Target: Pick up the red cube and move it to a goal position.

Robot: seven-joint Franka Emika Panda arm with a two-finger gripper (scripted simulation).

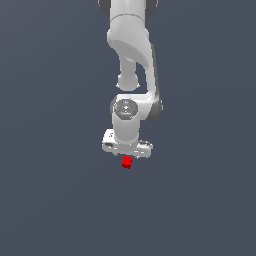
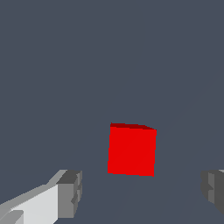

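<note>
The red cube is a tiny bright red block lying on the dark grey floor, just in front of the white gripper hand in the exterior view. My gripper hangs over it, pointing down; its fingers are hidden under the hand in this view. In the wrist view the red cube shows large, in the gap's line but beyond the fingertips. My gripper is open wide and empty. One grey finger pad and the other stand well apart, neither touching the cube.
The white arm reaches in from the far side in the exterior view. The plain dark grey floor extends all round, with no other object in sight.
</note>
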